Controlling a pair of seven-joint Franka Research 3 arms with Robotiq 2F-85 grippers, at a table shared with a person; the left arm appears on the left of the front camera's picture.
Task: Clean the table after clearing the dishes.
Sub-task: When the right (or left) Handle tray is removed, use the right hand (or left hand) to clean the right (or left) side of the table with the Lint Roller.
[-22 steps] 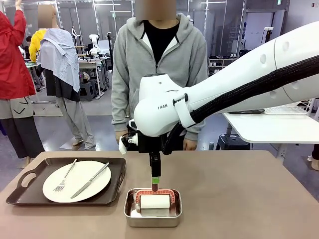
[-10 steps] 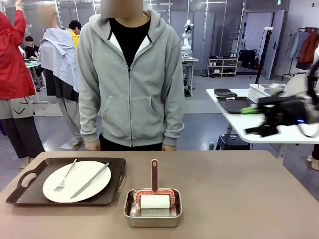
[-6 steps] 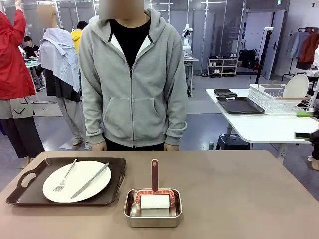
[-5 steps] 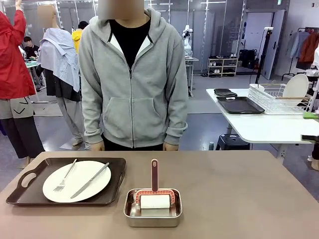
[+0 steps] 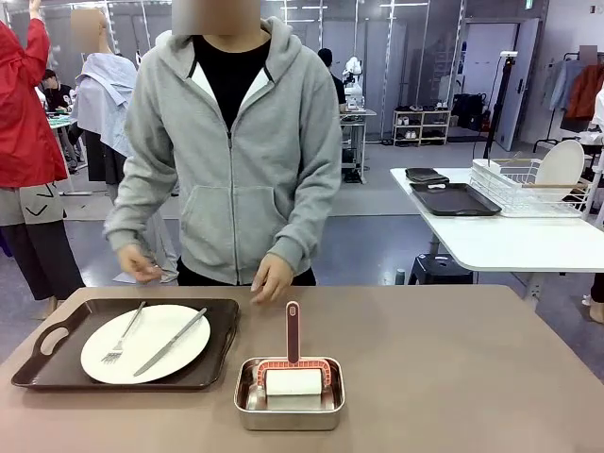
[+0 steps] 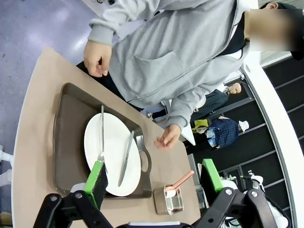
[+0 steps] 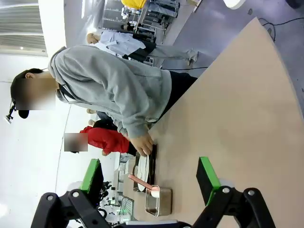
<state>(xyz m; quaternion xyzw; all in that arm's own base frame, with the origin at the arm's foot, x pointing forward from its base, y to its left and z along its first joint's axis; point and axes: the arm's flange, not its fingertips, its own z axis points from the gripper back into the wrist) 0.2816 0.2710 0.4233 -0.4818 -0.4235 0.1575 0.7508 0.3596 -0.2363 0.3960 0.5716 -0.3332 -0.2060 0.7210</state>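
Observation:
On the brown table (image 5: 453, 377) a dark tray (image 5: 215, 344) at the left holds a white plate (image 5: 144, 343) with a fork (image 5: 123, 335) and a knife (image 5: 170, 342). The person leans over the far edge, one hand (image 5: 137, 264) above the tray's back rim and the other hand (image 5: 272, 278) near its right corner. My left gripper (image 6: 154, 178) hangs open off to the side, with nothing between its green pads. Far from the tray, over the bare table (image 7: 228, 118), my right gripper (image 7: 148, 178) is open and empty too.
A small steel pan (image 5: 288, 420) at the front middle holds a white lint roller (image 5: 293, 382) whose red handle points up. A white side table (image 5: 510, 241) with a wire dish rack (image 5: 528, 189) stands at the right, past the brown tabletop.
My right arm has let go of the roller handle and pulled away off the right edge. The person has leaned forward and is reaching both hands toward the tray.

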